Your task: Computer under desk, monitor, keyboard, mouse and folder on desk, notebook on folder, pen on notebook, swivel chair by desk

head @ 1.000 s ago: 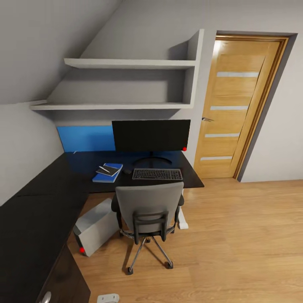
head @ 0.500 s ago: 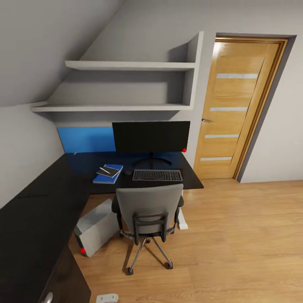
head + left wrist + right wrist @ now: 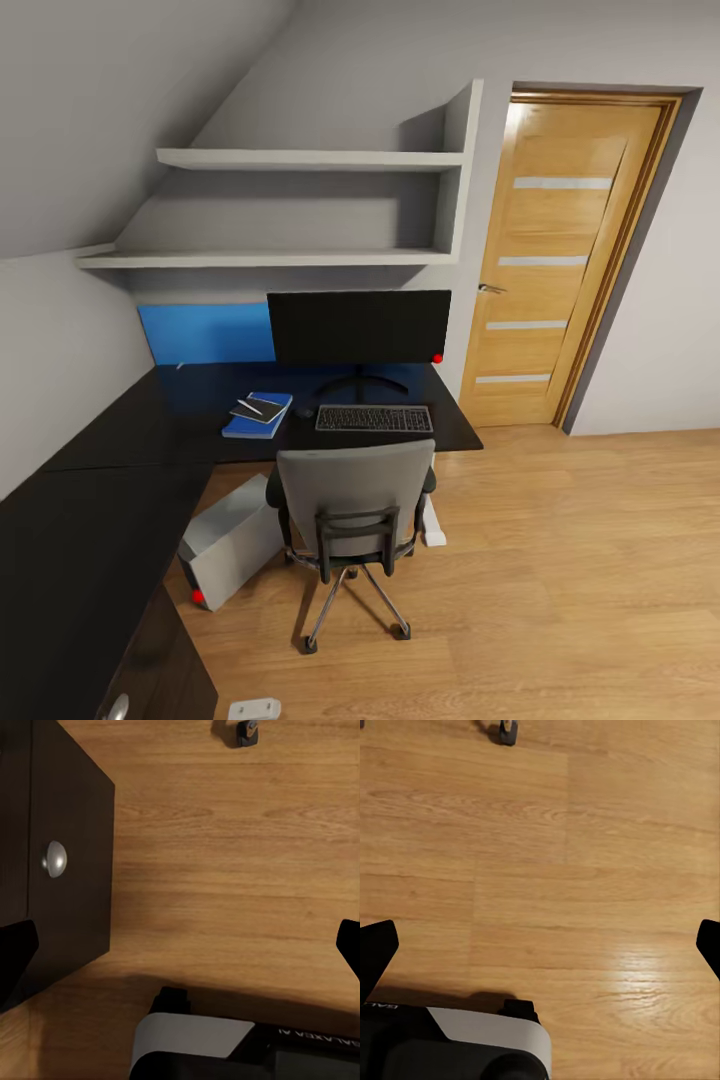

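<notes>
The desk (image 3: 110, 470) has a glossy black L-shaped top. On it stands the monitor (image 3: 358, 327), with the keyboard (image 3: 374, 418) in front of it. The small dark mouse (image 3: 303, 412) lies just left of the keyboard. Left of the mouse lies the blue folder (image 3: 262, 425), with the dark notebook (image 3: 257, 409) on it and the pen (image 3: 250, 403) on the notebook. The swivel chair (image 3: 350, 495) stands at the desk, facing the keyboard. The computer (image 3: 232, 540) stands on the floor under the desk. My left gripper (image 3: 184, 949) and right gripper (image 3: 540, 949) hang open over the floor, holding nothing.
An oak door (image 3: 560, 250) is shut at the right. Two wall shelves (image 3: 300, 158) hang above the desk. A dark cabinet with a silver knob (image 3: 54, 859) is beside my left gripper. Chair casters (image 3: 247, 731) (image 3: 508, 730) stand on the wood floor (image 3: 580, 580).
The whole head view has shifted slightly, with the shelves and desk sitting a little lower in the picture, so the camera moved. The things on the desk have not moved.
</notes>
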`<state>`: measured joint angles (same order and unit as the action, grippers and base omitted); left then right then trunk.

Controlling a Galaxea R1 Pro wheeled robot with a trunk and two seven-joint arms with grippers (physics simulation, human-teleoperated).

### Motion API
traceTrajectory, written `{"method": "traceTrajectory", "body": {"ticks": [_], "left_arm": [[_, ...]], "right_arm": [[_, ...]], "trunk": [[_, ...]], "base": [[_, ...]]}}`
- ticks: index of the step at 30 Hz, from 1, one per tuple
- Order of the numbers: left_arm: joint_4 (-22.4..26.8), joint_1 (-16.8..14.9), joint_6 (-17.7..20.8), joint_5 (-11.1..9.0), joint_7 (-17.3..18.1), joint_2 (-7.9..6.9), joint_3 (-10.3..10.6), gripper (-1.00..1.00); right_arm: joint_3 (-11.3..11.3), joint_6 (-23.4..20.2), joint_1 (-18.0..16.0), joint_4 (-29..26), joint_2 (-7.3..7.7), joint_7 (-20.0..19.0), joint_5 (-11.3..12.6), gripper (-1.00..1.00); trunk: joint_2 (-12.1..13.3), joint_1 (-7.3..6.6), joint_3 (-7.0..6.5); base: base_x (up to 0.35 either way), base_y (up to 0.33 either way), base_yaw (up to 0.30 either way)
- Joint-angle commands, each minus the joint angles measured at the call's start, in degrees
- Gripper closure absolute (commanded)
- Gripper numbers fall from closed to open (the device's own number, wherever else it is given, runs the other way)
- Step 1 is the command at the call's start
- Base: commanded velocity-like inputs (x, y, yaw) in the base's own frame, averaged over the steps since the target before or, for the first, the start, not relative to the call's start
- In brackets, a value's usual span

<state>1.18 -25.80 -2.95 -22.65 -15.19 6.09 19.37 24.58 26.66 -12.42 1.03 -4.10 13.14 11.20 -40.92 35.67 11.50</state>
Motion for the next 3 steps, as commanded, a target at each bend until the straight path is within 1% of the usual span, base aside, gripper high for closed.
{"method": "traceTrajectory", "body": {"ticks": [1, 3], "left_arm": [[0.0, 0.0, -0.1, -0.5, -0.2, -0.04, 0.5, -1.0], [0.0, 0.0, 0.7, -0.6, -0.1, -0.82, 0.5, -1.0]], "right_arm": [[0.5, 0.2, -0.1, 0.1, -0.03, 0.1, 0.5, -1.0], [0.5, 0.2, -0.1, 0.1, -0.03, 0.1, 0.5, -1.0]], "trunk": [[-0.1, 0.01, 0.09], [-0.1, 0.01, 0.09]], "base": [[0.0, 0.0, 0.0], [0.0, 0.0, 0.0]]}}
